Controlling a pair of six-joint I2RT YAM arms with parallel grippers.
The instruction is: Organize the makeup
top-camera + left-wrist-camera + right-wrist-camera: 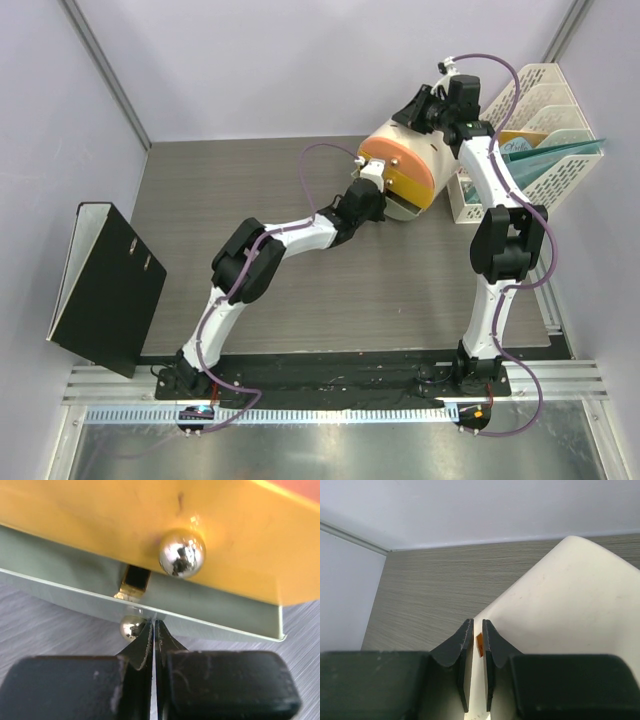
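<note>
**A:** From above, how far along is the job?

**B:** Late, I judge. No loose cosmetics show on the tabletop [380,295]. I see only the cream drum box [410,160] at upper centre-right, a white file rack [535,110] at the upper right and a black binder [105,285] at the left. The left claw [370,178] sits at the box's lower-left face, and the right claw [412,115] is at its upper-right back.

**A:** And the left wrist view?

**B:** A yellow drawer [100,520] fills the top of the frame. Under it a grey-green lower drawer [75,585] looks ajar, and a black-gold lipstick [135,579] shows in the gap, just left of centre. The left claw is clenched with nothing visibly between its tips. They touch that drawer's front edge, just right of a small chrome knob [131,628]. The lipstick lies directly above the tips, near but apart from them. Closing this drawer seems to be what is left.

**A:** And the right wrist?

**B:** No makeup shows here. The right claw is nearly shut at lower centre and seems to rest against the box's curved top, with an orange sliver [480,645] between its fingers. The cream wall spreads to the right.
</note>
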